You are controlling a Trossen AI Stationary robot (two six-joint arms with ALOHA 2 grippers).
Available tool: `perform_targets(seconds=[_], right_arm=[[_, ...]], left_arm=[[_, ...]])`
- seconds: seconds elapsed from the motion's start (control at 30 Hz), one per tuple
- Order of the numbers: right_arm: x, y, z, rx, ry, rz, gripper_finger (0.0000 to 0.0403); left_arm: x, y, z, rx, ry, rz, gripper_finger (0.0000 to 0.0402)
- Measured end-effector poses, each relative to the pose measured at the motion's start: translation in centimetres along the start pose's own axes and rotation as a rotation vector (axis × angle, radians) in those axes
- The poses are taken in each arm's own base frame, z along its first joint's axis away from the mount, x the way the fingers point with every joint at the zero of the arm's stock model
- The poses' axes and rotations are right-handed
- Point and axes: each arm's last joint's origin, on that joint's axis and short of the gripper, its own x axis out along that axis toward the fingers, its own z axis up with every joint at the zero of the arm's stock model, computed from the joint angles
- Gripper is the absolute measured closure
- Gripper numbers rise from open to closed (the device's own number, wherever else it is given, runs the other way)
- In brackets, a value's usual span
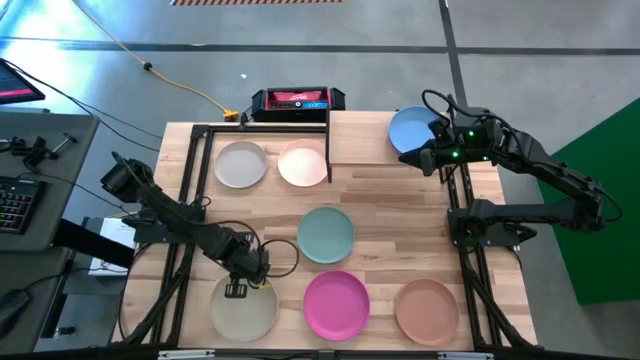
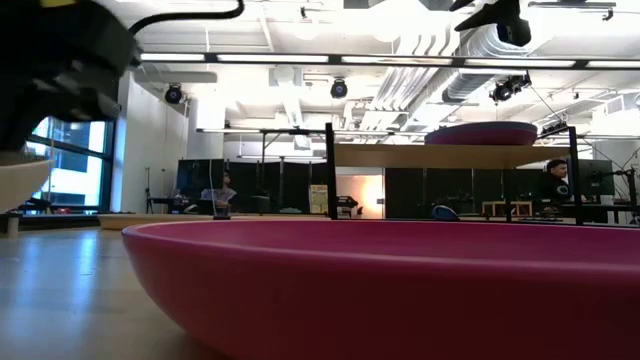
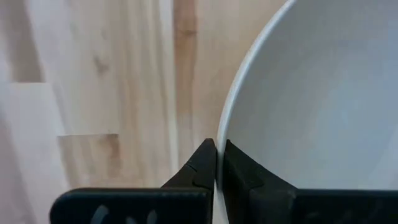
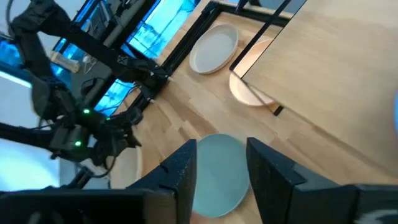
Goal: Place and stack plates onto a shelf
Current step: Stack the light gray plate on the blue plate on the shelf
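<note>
The shelf (image 1: 385,135), a raised light-wood board on black legs, stands at the far middle of the desk (image 1: 385,240) and serves as the landmark here. On its right end lies the blue plate (image 1: 410,130); in the low view a purple plate (image 2: 483,133) shows on top of the shelf. The right hand (image 1: 432,152) hangs just beside the blue plate, over the shelf's right edge, its fingers (image 4: 186,168) parted with nothing between them. Left of the shelf, partly under its edge, sits the pale pink plate (image 1: 302,164), with the grey-white plate (image 1: 241,164) next to it, farther left. In front of the shelf lies the teal plate (image 1: 326,235). Nearer still, along the desk's front edge, stand the cream plate (image 1: 243,310), the magenta plate (image 1: 336,304) and the tan-brown plate (image 1: 427,309) in a row. The left hand (image 1: 238,288) is down at the cream plate's rim, far from the shelf, its fingers (image 3: 202,165) pinched tight on that rim.
</note>
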Motion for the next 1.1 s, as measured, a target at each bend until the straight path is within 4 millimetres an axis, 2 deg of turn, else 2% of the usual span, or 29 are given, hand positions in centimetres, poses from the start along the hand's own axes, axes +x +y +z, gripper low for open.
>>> perform_targets(seconds=[0.2,0.57,0.8,1.1], right_arm=[[0.0,0.0,0.0,-0.006,0.010,0.015,0.0249],[0.2,0.0,0.1,0.046,-0.006,-0.011,0.0249],[1.9,-0.2,0.5,0.023,0.030,-0.035,0.0249],[5.2,0.9,0.7,-0.093,0.043,-0.003,0.0249]], left_arm=[[-2.5,1.1,1.4,0.013,0.012,0.051,0.0401],[-7.9,4.8,5.1,-0.014,-0.101,0.103,0.0401],[-11.2,8.8,7.1,-0.106,-0.223,0.183,0.0401],[-14.4,14.8,8.0,-0.300,-0.339,0.339,0.0401]])
